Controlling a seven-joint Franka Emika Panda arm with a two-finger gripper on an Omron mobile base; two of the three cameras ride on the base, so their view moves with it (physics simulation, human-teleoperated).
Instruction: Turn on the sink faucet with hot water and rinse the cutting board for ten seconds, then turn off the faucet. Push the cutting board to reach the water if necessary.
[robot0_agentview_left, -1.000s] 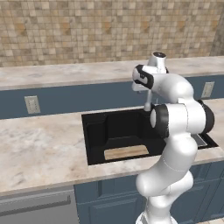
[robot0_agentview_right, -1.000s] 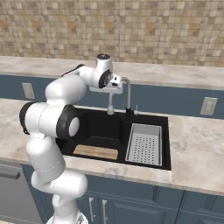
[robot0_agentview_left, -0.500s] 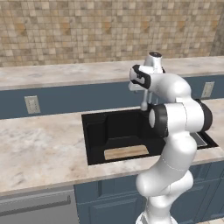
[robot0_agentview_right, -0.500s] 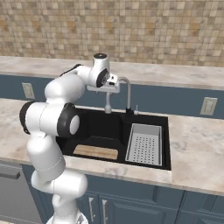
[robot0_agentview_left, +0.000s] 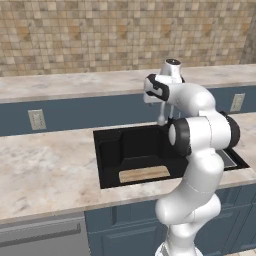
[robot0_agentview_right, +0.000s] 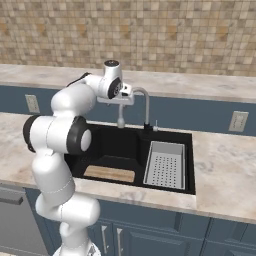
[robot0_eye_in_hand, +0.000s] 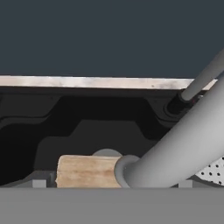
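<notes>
Hand (robot0_agentview_right: 121, 107) up at sink faucet (robot0_agentview_right: 145, 102) arch, fingers spread wide, gripping nothing. Cutting board (robot0_agentview_right: 109, 174) flat in sink (robot0_agentview_right: 192, 165), near front wall.

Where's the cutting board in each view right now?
Left base view: cutting board lies at the sink's near edge, left of the arm.
Right base view: near-left of the basin, left of the grey tray.
Hand view: bottom centre.
Shared landmark: the faucet.

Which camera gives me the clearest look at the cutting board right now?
The right base view: the cutting board lies whole and unobstructed on the sink floor. In the left base view it is whole too, clear of the arm; in the hand view the sink faucet overlaps it.
</notes>
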